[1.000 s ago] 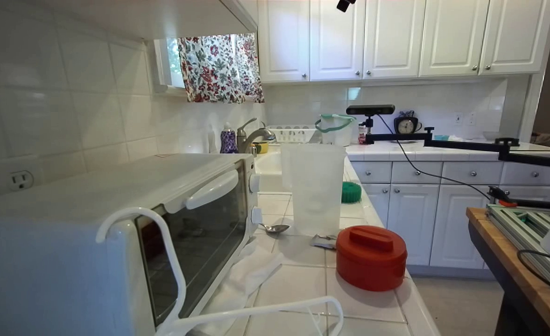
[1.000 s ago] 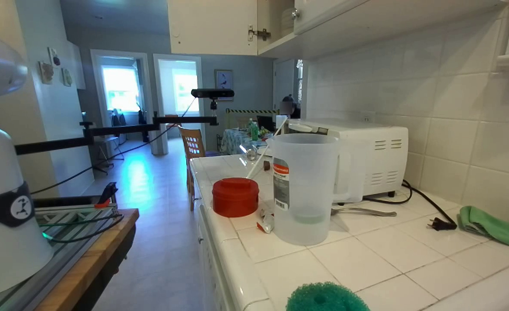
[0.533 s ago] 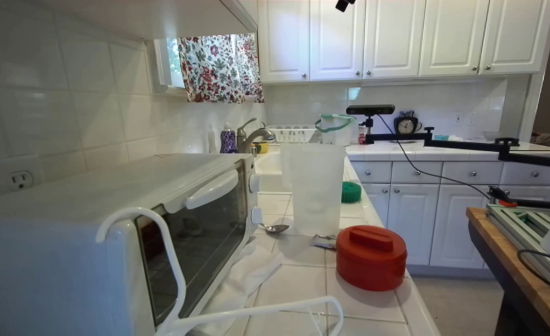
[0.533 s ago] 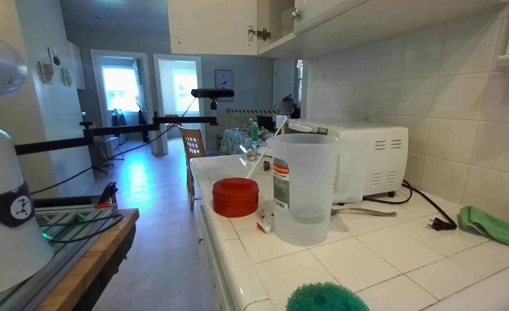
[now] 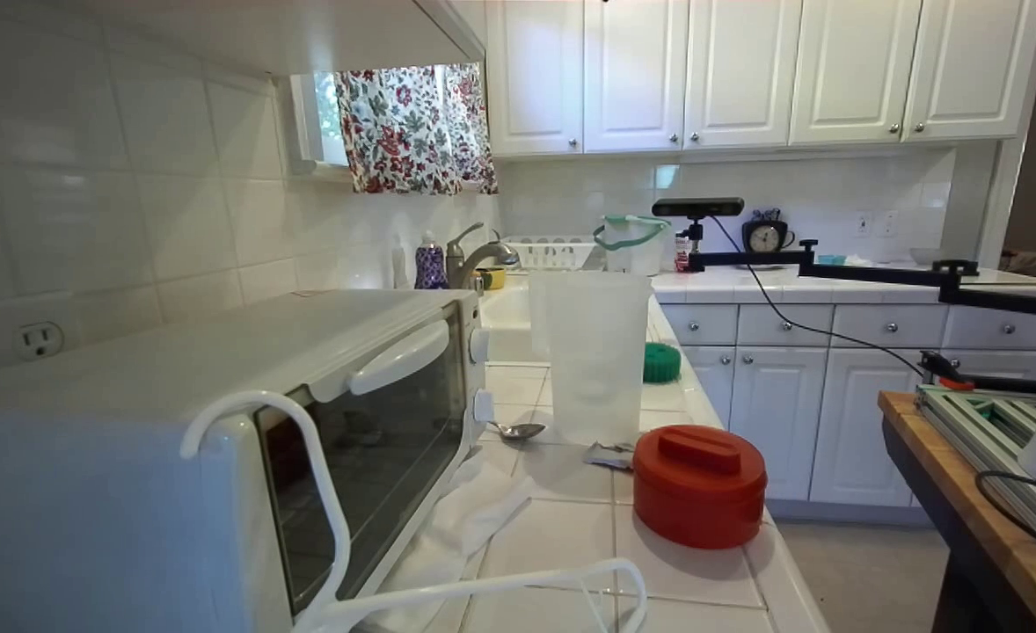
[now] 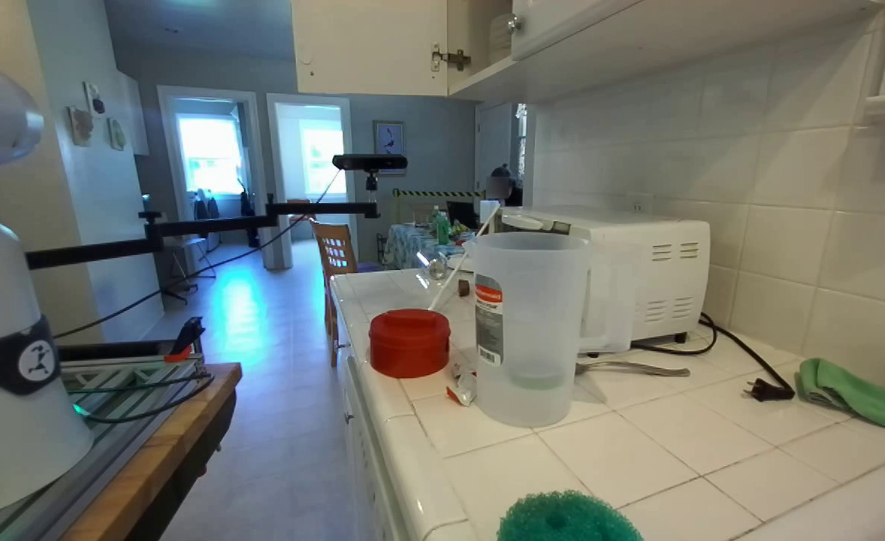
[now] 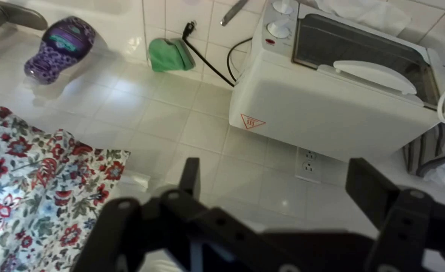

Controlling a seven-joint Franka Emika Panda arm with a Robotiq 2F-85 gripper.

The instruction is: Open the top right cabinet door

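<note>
Holding gripper spread and empty; slipping nearly past the top edge in an exterior view, so probably nearing the seemingly closed top right cabinet door, upper centre-right in an exterior view.

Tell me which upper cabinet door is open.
The swung-out door in an exterior view: its inner face and hinge show, while the adjacent door and the row of five doors look shut.

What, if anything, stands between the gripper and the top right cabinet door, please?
Nothing visible stands between the gripper and that closed door; the open door is beside it. No view shows the whole path.
</note>
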